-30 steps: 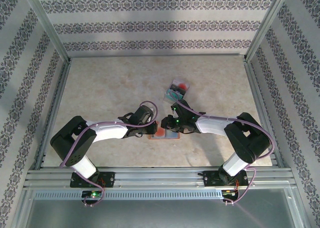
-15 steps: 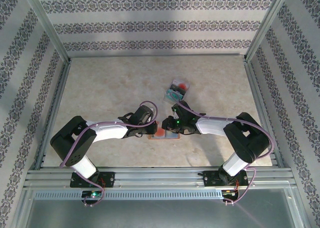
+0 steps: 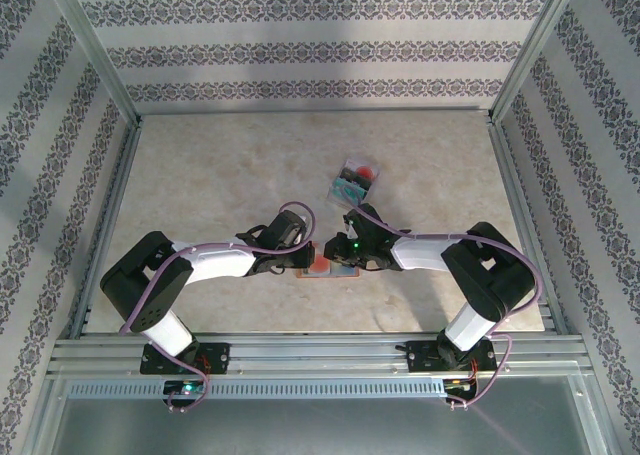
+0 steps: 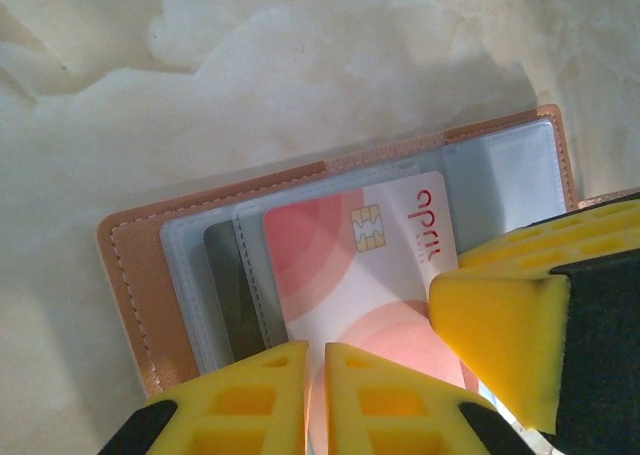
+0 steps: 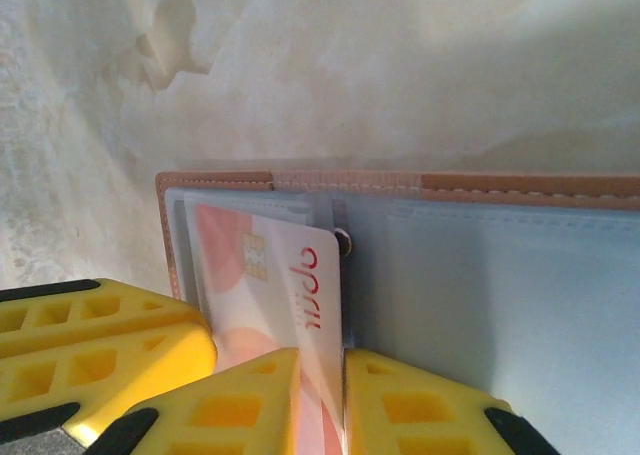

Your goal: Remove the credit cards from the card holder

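One open wallet (image 4: 130, 275) on the desk (image 4: 300, 75), one pink chip card (image 4: 340, 275) lettered "apri…" sticking from it.
Right fingers (image 5: 420, 415) stand part open around that card's edge; left fingers (image 4: 245, 405) sit almost closed over the wallet; loose cards (image 3: 352, 183) lie farther back.

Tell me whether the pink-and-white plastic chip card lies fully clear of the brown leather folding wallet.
No, the pink-and-white chip card lies over the grey-blue inner pockets of the open brown leather wallet.

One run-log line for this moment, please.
phase: card extraction | left gripper: shut at card holder edge | right gripper: part open at pink card | loose cards: on table beyond
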`<state>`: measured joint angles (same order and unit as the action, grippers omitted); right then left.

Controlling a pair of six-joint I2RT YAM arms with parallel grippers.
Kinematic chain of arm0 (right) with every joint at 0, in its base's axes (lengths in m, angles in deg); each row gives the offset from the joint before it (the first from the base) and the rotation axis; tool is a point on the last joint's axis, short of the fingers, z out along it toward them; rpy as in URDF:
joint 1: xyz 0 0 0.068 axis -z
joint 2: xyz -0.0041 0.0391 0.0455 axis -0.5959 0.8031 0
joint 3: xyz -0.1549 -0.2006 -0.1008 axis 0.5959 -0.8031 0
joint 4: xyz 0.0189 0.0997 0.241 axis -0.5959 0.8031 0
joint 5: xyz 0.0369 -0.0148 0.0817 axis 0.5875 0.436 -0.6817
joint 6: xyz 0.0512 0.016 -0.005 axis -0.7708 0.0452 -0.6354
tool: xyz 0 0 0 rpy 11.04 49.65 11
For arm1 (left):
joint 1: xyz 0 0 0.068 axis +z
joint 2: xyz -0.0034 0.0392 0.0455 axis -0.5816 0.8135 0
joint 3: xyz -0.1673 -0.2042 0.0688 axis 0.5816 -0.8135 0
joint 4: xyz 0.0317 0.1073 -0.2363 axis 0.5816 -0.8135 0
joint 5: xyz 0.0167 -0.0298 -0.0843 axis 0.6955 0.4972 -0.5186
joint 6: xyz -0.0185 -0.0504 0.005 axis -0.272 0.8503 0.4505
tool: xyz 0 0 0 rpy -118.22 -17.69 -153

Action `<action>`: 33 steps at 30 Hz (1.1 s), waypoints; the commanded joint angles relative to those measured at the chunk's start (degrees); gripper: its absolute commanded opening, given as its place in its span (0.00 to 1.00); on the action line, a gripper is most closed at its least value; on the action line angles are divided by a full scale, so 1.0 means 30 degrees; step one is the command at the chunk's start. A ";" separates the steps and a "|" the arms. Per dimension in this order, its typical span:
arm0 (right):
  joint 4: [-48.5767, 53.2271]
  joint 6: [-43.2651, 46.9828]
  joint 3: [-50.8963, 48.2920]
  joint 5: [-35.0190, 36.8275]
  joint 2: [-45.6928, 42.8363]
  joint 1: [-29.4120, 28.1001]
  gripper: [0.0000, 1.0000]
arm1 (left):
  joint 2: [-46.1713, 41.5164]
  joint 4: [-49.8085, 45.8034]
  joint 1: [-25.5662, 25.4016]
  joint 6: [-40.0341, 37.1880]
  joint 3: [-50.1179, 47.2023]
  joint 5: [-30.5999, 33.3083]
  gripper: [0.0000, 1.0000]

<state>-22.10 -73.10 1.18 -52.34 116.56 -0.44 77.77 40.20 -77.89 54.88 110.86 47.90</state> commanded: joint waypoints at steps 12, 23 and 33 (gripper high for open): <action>-0.1120 -0.0209 -0.0647 -0.0708 -0.1133 -0.0024 0.20 | 0.0087 -0.0322 -0.0189 0.0270 -0.0296 0.0327 0.15; -0.2469 -0.0667 -0.1259 -0.1314 -0.1397 0.0340 0.16 | -0.0015 -0.0766 -0.0188 0.0355 -0.0221 0.0742 0.17; -0.3265 -0.0895 -0.1785 -0.1742 -0.1427 0.0824 0.10 | 0.0160 -0.1312 -0.0188 0.0487 -0.0038 0.1067 0.19</action>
<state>-29.51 -75.48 -3.41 -56.24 114.03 1.25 77.75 40.14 -77.89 55.30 110.86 49.01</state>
